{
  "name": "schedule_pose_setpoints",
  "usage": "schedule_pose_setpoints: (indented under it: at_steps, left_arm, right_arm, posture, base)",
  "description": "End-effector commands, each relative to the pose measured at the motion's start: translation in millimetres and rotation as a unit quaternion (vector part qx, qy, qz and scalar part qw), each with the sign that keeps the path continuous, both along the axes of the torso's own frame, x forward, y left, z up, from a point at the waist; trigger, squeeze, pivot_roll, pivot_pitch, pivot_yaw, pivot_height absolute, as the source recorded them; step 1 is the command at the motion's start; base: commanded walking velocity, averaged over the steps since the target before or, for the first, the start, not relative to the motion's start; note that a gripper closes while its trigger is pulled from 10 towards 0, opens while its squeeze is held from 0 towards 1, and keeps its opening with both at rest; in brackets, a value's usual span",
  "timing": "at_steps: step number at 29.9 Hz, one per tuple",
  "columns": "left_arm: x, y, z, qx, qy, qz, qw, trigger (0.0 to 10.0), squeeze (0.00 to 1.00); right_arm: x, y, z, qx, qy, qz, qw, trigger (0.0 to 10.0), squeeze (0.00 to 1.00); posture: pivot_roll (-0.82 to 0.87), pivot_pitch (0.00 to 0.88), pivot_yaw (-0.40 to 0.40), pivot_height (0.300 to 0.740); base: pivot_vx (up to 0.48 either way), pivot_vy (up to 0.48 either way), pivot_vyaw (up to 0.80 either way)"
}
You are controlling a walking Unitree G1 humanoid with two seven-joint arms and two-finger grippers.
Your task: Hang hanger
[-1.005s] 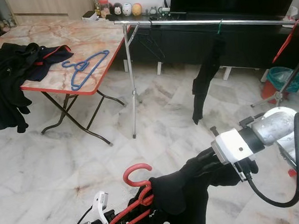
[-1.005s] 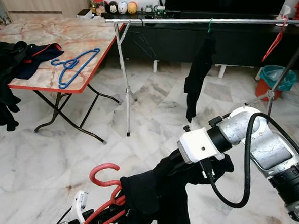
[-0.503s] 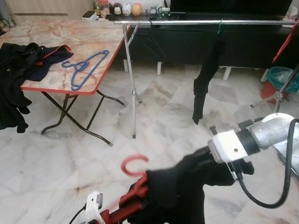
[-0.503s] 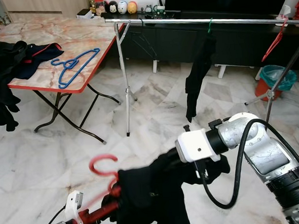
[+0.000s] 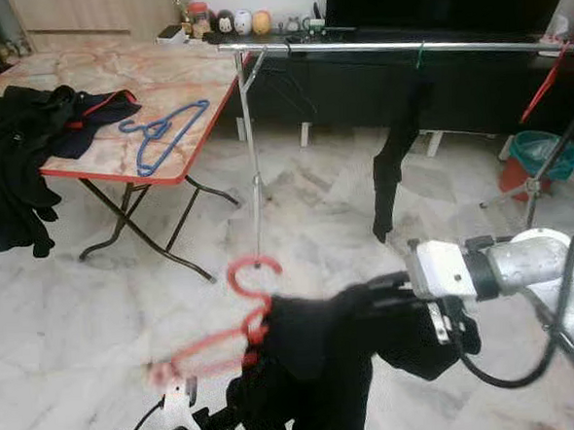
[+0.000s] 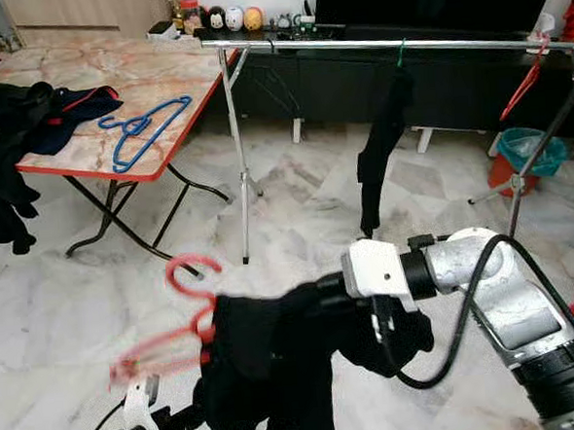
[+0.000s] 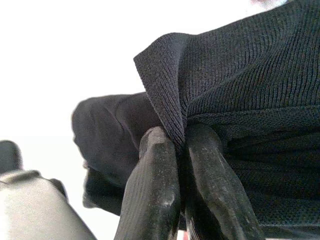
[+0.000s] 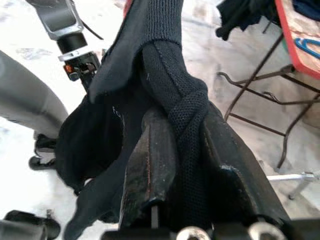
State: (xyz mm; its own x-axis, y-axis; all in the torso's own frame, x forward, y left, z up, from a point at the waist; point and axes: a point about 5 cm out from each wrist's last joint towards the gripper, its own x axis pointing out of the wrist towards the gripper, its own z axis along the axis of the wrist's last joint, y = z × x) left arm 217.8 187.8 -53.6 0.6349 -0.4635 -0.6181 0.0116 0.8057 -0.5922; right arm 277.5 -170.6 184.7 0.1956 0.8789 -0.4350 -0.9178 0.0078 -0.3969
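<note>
The long clothes rail stands well ahead across the marble floor, beyond the folding worktop with its blue hanger, so I judge the step in hand to be getting the garment onto the hanger, with the hanging itself not yet done. The black garment sits low in front of the robot partly on the red hanger, whose hook points up. With the right hand clamped on a twisted fold of cloth and the left hand pinched shut on its knit edge, the next move calls for pulling the garment over the hanger's bare left arm.
</note>
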Motion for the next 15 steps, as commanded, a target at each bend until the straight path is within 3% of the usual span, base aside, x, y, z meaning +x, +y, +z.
schedule_pose_setpoints:
  at_steps: [1,15]
  left_arm:
    - [-6.7,14.3,-7,0.074,0.024,0.034,0.996,10.0,0.00]
    - [6.9,36.6,1,0.200,0.000,0.096,0.975,10.0,0.00]
  right_arm:
    - [5.3,-13.3,18,0.031,-0.056,-0.049,0.997,10.0,0.00]
    - [-6.0,-30.9,-1,-0.002,-0.020,-0.086,0.996,10.0,0.00]
  posture:
    - [-0.07,0.021,-0.031,0.740]
    - [-0.08,0.021,-0.031,0.740]
  base:
    - [0.000,0.000,0.00]
    - [0.000,0.000,0.00]
